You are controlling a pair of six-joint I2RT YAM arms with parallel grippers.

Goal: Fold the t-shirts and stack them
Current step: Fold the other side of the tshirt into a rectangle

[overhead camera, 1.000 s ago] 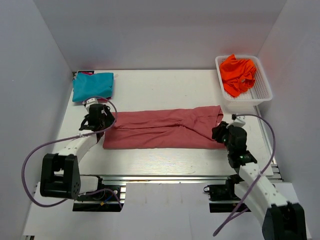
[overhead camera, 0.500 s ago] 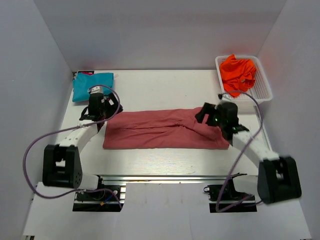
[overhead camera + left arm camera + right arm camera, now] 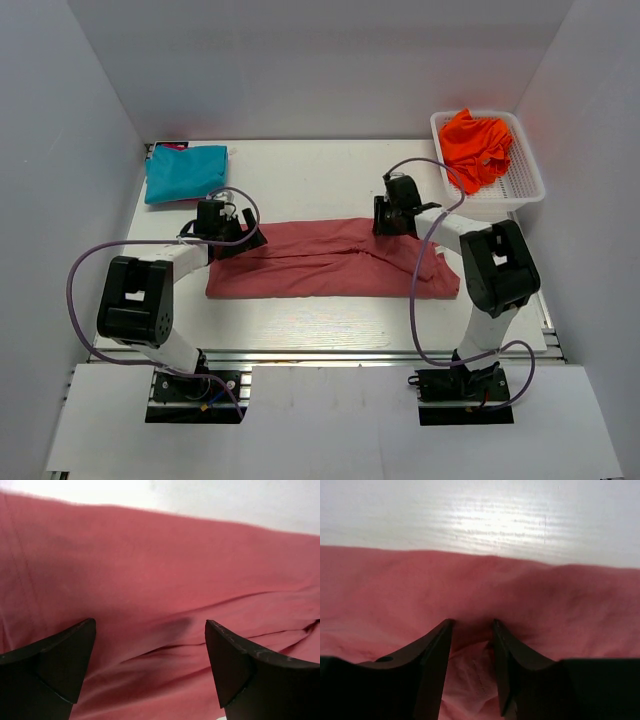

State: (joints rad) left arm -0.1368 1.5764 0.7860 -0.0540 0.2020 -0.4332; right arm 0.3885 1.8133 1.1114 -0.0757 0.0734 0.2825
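The salmon t-shirt [image 3: 320, 262] lies as a long folded strip across the middle of the table. My left gripper [image 3: 243, 240] is at its far left corner; in the left wrist view it [image 3: 150, 625] is wide open just above the salmon cloth [image 3: 160, 570]. My right gripper [image 3: 388, 222] is at the strip's far edge, right of centre; in the right wrist view it [image 3: 472, 624] is nearly closed, pinching a raised fold of salmon cloth [image 3: 470, 675]. The folded teal t-shirt [image 3: 185, 172] lies at the far left. The orange t-shirt [image 3: 478, 148] is crumpled in the basket.
The white mesh basket [image 3: 525, 190] stands at the far right corner of the table. White walls close in the back and both sides. Purple cables loop from both arms over the near table.
Both arms swung inward. The left gripper moved from the strip's left end to its far left corner. The right gripper moved from the near right end to the far edge.
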